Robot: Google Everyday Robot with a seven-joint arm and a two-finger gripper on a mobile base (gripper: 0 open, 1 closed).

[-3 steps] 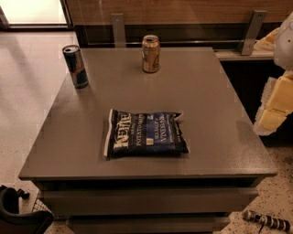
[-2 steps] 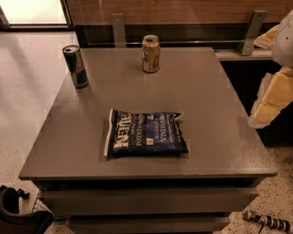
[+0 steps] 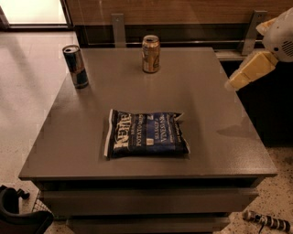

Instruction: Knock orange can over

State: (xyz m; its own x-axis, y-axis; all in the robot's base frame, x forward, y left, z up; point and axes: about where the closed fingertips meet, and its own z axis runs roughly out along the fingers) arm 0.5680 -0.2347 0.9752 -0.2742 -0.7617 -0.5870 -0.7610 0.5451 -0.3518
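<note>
Three things rest on the grey table (image 3: 219, 114). The orange can (image 3: 150, 54) stands upright near the far edge, about at the middle of that edge, its silver top showing. A taller slim blue-and-silver can (image 3: 76, 66) stands upright near the far left corner, well apart from the orange can. A dark blue chip bag (image 3: 145, 133) lies flat in the near half of the tabletop, its white lettering running left to right.

At the right edge of the scene the gripper (image 3: 238, 80) hangs in the air above the table's far right side, its cream-coloured tip slanting down and to the left from a white arm housing (image 3: 280, 32). It is well apart from the orange can and touches nothing. Whether it is open or closed cannot be told from this angle.

A pale speckled floor (image 3: 27, 105) lies to the left of the table, and a wooden wall panel (image 3: 183, 11) runs behind it.
</note>
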